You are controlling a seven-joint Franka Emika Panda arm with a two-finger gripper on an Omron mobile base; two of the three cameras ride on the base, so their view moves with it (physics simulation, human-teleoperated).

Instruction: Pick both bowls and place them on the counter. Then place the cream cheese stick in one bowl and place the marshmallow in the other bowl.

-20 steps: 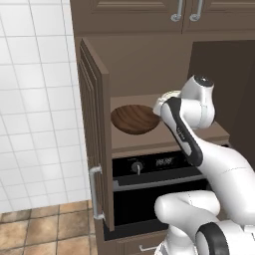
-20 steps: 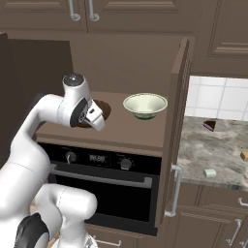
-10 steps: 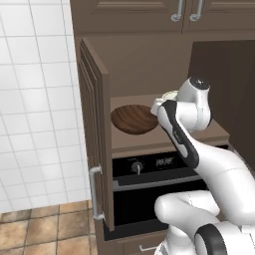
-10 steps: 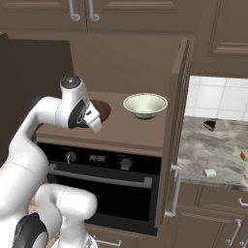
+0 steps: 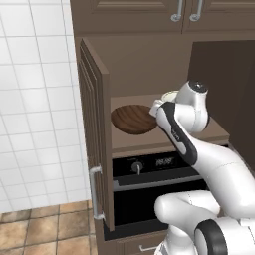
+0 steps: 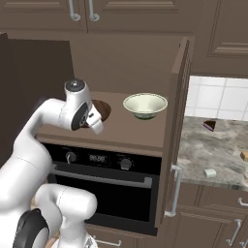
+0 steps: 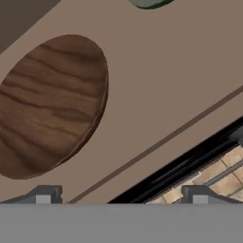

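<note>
- The wooden bowl sat on the brown cabinet shelf above the oven, near the shelf's left end as the robot faces it. The cream bowl stood on the same shelf, well apart to its right.
- The gripper hung above the front edge of the shelf, just beside the wooden bowl and touching nothing. Its fingers stood wide apart and empty.
- The step in hand looked like the reach for the wooden bowl. To do it well, the hand would need to shift toward the bowl until one finger was inside the near rim and the other outside it, then drop and pinch the wall.
- The bowl was shallow with a sloped wall, so a grip low on the rim seemed safer than one at the lip.
- The counter lay to the right, past the open cabinet door, with the cheese block, marshmallow and a cake slice on it. The carry should clear that door.
</note>
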